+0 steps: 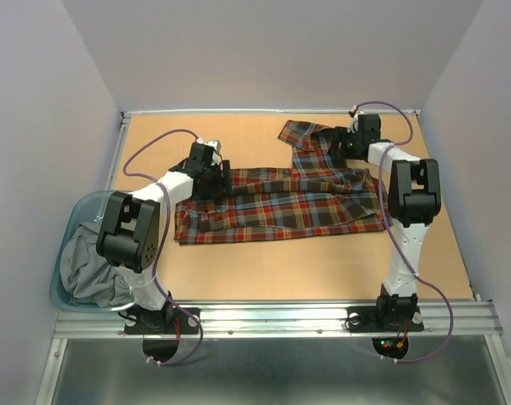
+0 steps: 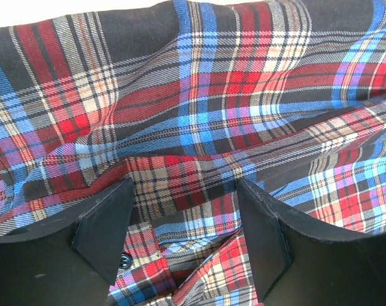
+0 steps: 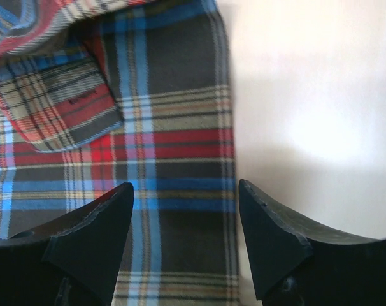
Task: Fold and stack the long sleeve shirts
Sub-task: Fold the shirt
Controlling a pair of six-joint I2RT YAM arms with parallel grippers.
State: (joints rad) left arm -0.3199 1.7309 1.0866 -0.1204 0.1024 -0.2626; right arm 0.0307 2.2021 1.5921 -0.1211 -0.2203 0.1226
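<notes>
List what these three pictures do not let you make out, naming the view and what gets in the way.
- Top view: the grey cloth in the blue tub is partly behind the left arm; what garment it is cannot be told.
- Left wrist view: the plaid shirt fills the frame, its outline cut off at the edges.
- Right wrist view: the table is washed white by glare; no surface detail.

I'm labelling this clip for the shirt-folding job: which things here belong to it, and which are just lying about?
Job: plaid flannel shirt, left gripper, right gripper, both with fingers open above it.
Lying about: blue tub, gray cloth heaped in it, perhaps another garment.
</notes>
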